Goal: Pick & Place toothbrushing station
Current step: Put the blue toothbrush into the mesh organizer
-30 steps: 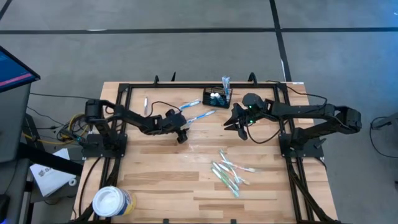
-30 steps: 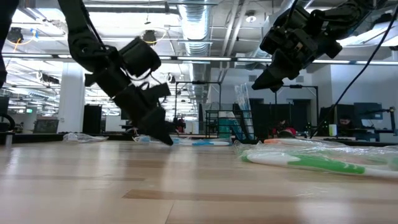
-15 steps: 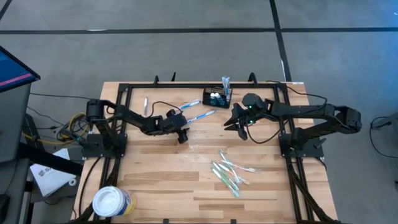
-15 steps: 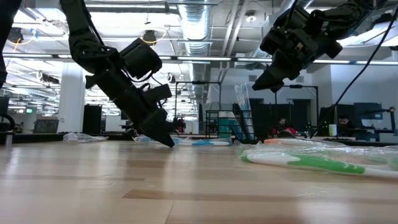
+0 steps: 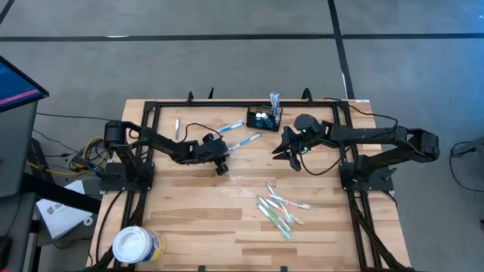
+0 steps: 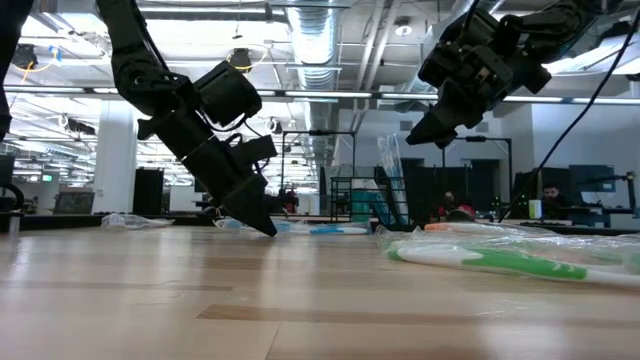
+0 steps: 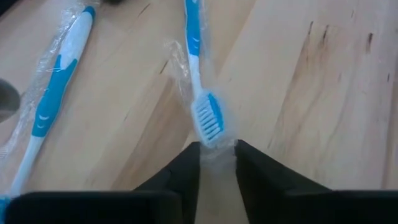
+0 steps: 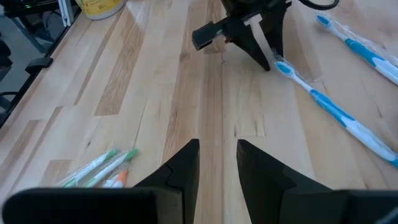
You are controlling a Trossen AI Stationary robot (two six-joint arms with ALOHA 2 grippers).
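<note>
The toothbrushing station (image 5: pixel 262 119), a small black mesh caddy, stands at the table's far edge near the middle. A wrapped blue toothbrush (image 5: pixel 243 141) lies flat on the table in front of it. Its bristle head (image 7: pixel 208 118) points at my left gripper (image 7: pixel 217 149), which is down at the table top (image 6: pixel 268 228) and closing on the wrapper. A second blue toothbrush (image 7: pixel 56 93) lies beside it. My right gripper (image 5: pixel 290 156) hangs open above the table (image 6: pixel 415 135), right of the caddy, and holds nothing. My left gripper is closing on the clear wrapper's loose end (image 7: pixel 216 157), just past the bristle head, between its two fingertips. The fingers slant down from the table's left and lie roughly in line with the brush. The toothbrush lies flat on the wood.
A heap of wrapped green toothbrushes (image 5: pixel 278 210) lies at the near right. Another wrapped brush (image 5: pixel 177 127) lies at the far left. A round white tub (image 5: pixel 136 245) stands at the near left corner. A black frame (image 5: pixel 227 104) runs round the table's edges.
</note>
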